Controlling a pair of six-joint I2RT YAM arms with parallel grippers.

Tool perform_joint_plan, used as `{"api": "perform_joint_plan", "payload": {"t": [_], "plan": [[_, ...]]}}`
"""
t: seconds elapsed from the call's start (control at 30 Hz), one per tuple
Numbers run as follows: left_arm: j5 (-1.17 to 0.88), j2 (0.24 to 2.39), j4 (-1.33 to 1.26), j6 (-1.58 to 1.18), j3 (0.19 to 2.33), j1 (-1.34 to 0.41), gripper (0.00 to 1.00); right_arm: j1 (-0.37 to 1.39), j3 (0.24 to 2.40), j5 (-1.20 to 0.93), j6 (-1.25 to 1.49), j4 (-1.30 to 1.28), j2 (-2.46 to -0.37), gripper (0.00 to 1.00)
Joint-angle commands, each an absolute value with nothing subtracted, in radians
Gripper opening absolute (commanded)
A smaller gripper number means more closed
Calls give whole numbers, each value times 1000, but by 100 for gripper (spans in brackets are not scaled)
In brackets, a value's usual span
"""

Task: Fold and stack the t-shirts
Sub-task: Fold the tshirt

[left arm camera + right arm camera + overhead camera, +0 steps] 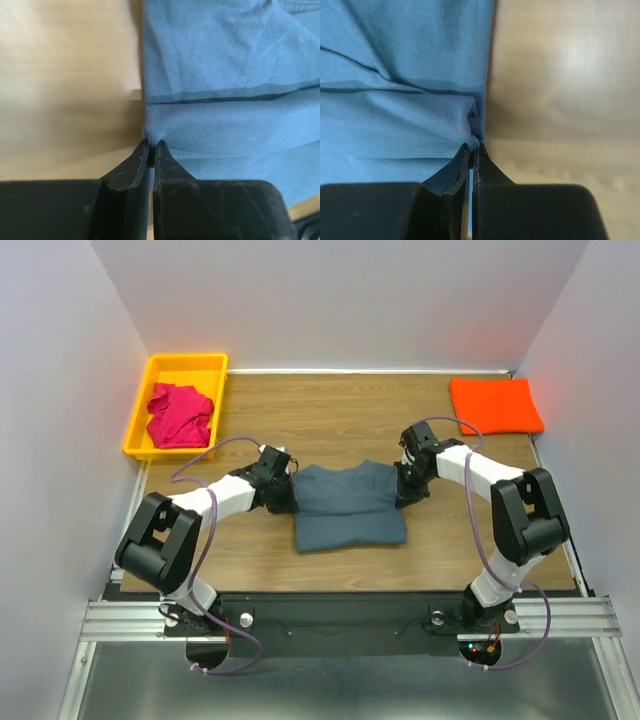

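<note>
The slate grey-blue t-shirt (348, 504) lies partly folded at the table's middle. My left gripper (283, 492) is shut on its left edge, and the left wrist view shows the cloth (230, 85) pinched between the fingertips (151, 146). At the shirt's right edge my right gripper (408, 486) is shut as well, with a bunch of the fabric (400, 100) nipped at its tips (472, 148). The orange t-shirt (495, 404) rests folded flat at the far right corner. A magenta-pink t-shirt (180, 414) sits crumpled in the bin.
A yellow plastic bin (182, 366) stands at the far left corner of the wooden table (330, 410). Pale walls close in the table on the left, back and right. The arms' bases sit on a metal rail (340, 620) at the near edge.
</note>
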State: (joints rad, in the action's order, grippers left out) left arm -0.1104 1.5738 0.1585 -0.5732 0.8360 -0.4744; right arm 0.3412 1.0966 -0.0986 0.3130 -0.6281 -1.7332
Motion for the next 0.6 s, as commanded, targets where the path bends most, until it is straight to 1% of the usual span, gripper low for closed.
{"api": "perform_joint_plan", "payload": {"t": [0.0,0.13,0.17,0.3,0.37,0.43,0.57], "plan": [[-13,1487,308,-614,793,-560,0,324,1083,-68,305,-764,-1640,1],[49,1392,353,-652,833,-578,0,324,1167,-28,301,-824,-1574,1],[82,1355,373,-658,857,-578,0,324,1208,-23,299,-847,-1568,1],[170,1292,429,-667,908,-580,0,324,1265,-17,293,-900,-1545,1],[182,1263,439,-666,928,-580,0,324,1304,-14,287,-929,-1540,1],[195,1243,436,-675,936,-580,0,322,1330,-12,278,-945,-1539,1],[210,1210,344,-672,894,-578,0,324,1382,26,264,-946,-1569,1]]}}
